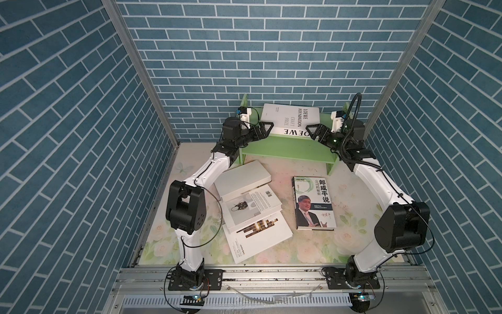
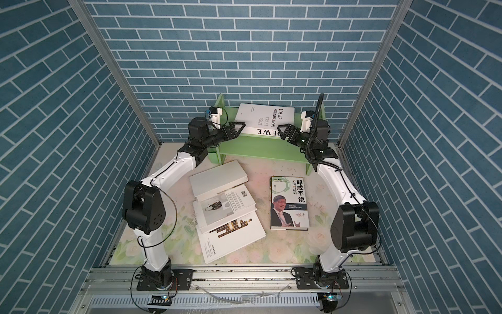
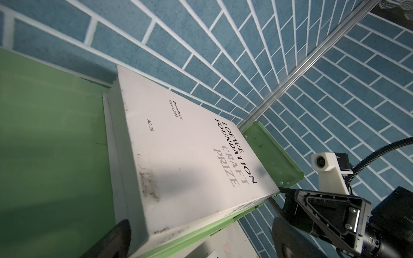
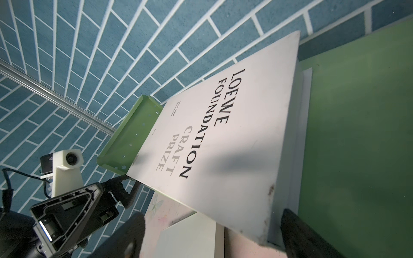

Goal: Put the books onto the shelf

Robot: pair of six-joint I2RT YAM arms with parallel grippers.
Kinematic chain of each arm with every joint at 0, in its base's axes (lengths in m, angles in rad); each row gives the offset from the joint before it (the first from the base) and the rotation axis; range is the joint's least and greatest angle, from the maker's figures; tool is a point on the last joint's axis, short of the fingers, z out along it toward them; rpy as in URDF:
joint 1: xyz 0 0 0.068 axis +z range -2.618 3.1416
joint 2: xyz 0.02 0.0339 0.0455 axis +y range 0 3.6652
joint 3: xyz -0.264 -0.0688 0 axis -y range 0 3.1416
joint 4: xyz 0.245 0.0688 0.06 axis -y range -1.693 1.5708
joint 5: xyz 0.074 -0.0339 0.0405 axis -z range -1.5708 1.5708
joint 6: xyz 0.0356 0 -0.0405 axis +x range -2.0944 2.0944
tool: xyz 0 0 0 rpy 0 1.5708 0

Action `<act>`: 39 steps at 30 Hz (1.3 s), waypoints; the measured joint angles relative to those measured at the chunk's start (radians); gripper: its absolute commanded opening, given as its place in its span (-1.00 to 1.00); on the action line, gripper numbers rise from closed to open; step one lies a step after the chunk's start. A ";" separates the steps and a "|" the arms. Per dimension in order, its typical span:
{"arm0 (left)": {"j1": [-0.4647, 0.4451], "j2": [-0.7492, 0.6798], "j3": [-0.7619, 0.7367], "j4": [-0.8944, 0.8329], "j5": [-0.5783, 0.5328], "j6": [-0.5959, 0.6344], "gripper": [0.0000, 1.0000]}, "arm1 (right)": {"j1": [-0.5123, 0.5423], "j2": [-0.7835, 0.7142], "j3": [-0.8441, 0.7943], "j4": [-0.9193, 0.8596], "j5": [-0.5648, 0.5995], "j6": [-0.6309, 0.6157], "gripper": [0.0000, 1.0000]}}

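A white book lettered LOEWE FOUNDATION CRAFT PRIZE [image 1: 290, 118] [image 2: 264, 118] lies flat on top of the light green shelf [image 1: 285, 148] [image 2: 260, 149], spine facing the front. My left gripper [image 1: 267, 130] [image 2: 240, 127] stands open at its front left corner, and my right gripper [image 1: 312, 132] [image 2: 282, 132] stands open at its front right corner. In each wrist view the book [image 3: 190, 152] [image 4: 234, 145] has a corner between wide-apart fingers [image 3: 116, 239] [image 4: 297, 236], with nothing pinched. Three white books [image 1: 252, 206] lie overlapped on the table's left. A book with a man's portrait [image 1: 313, 202] lies flat to their right.
Blue brick-pattern walls close in the back and both sides, with aluminium posts [image 1: 141, 70] at the back corners. The shelf stands against the back wall. A floral cloth [image 1: 312, 250] covers the table. A metal rail [image 1: 271, 277] with both arm bases runs along the front edge.
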 measured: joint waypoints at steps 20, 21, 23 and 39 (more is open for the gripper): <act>0.023 -0.073 -0.032 -0.032 0.006 0.000 0.99 | 0.008 -0.030 0.001 -0.084 0.126 0.001 0.92; 0.026 -0.082 -0.035 -0.037 0.008 0.000 0.99 | 0.008 -0.037 0.001 -0.090 0.126 0.001 0.92; 0.031 -0.111 -0.048 -0.047 0.017 0.003 0.99 | 0.008 -0.057 0.000 -0.103 0.124 0.000 0.92; 0.014 -0.700 -0.697 -0.201 -0.072 0.034 0.99 | 0.094 -0.483 -0.369 -0.251 0.101 -0.009 0.90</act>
